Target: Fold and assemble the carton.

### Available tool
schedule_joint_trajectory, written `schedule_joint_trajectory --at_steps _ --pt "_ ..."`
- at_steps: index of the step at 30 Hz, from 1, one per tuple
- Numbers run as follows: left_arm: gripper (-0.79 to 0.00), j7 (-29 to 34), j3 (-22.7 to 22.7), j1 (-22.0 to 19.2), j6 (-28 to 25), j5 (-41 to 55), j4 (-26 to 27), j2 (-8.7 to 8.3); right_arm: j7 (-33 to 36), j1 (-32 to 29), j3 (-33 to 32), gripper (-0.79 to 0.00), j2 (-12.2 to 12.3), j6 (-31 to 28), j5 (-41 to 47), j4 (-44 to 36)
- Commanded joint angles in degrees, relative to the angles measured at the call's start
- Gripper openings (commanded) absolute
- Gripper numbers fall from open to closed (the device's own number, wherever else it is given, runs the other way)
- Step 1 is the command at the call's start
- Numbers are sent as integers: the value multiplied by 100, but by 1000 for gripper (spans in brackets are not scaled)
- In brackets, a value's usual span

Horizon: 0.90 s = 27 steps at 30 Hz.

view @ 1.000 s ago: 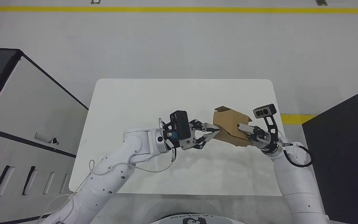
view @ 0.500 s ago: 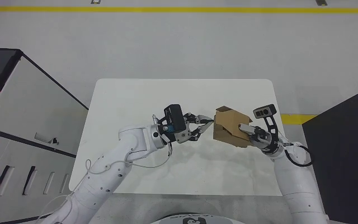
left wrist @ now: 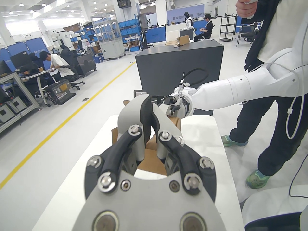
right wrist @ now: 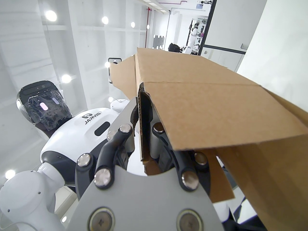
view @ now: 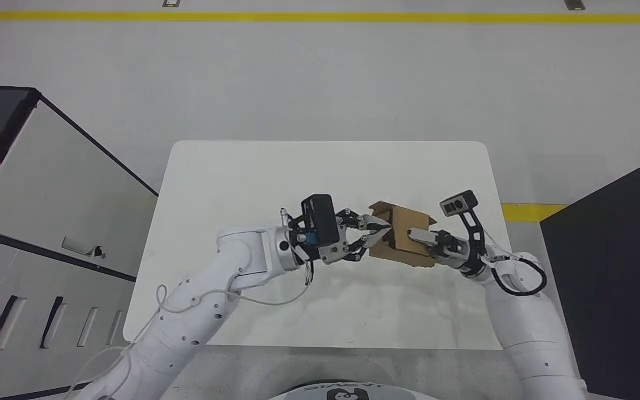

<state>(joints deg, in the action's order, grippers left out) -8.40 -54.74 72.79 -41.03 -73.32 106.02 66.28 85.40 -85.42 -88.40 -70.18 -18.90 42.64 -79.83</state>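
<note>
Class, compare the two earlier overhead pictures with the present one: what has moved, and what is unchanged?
The right gripper has carried the carton toward the left arm. The left gripper, which had swung farther up the table, has come back to the carton's end. The right gripper stays clamped on the carton's wall.

Your top view looks straight down from above the arms onto the white tabletop (view: 220, 180), far enough back to take in both arms, the carton (view: 398, 225) between them and the floor all round. Your left wrist camera sits just behind the left jaws and looks level along them, across the tabletop to the right arm (left wrist: 240, 90) and the hall beyond. Your right wrist camera sits close behind the right jaws, tilted upward, with the cardboard hard against the lens. All three views share the carton.
</note>
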Motion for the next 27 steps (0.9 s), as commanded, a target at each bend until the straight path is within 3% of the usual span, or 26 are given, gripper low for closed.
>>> schedule_joint_trajectory --at_steps 1,11,27 --pt "-785 22 54 -28 -14 1 -24 11 -18 3 20 -785 16 -18 -44 -3" --pt "-785 243 250 -185 103 -98 -22 64 -96 -3 138 -785 92 -96 -86 -24" --pt "-785 79 -271 196 45 27 161 -45 2 66 21 -785 107 3 969 280"
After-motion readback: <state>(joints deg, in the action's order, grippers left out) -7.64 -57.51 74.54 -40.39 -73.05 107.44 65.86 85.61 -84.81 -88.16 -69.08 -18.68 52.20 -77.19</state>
